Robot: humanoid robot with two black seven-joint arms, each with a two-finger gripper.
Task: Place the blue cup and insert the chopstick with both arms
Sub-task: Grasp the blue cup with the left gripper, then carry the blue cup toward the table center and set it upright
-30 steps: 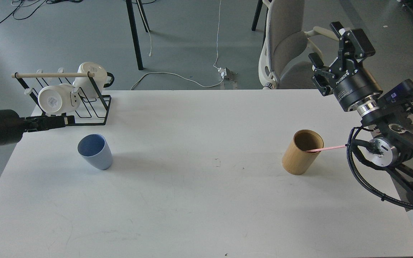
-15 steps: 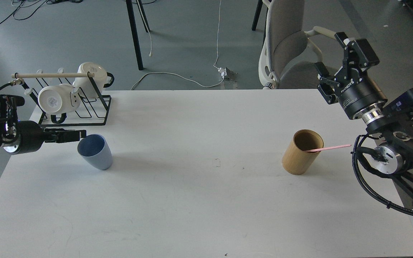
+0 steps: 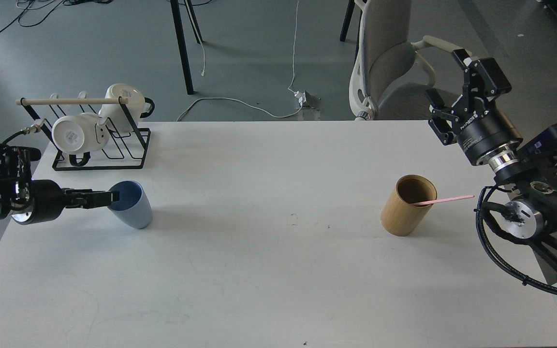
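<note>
White lettering runs along the black body of the right gripper (image 3: 458, 90), but it is too small and tilted to read with certainty; the round labels on the bases of the two white mugs (image 3: 95, 121) in the black wire rack (image 3: 99, 145) are also illegible. The blue cup (image 3: 131, 204) stands upright on the white table (image 3: 269, 270), near its left edge and in front of the rack. The left gripper (image 3: 113, 196) lies level at the cup's rim, fingertips at or just over the near lip; whether its jaws are apart or closed cannot be told. The pink chopstick (image 3: 445, 199) leans in the bamboo holder (image 3: 406, 205), its free end pointing right. The right gripper hangs above and behind the holder, jaws spread wide, holding nothing
</note>
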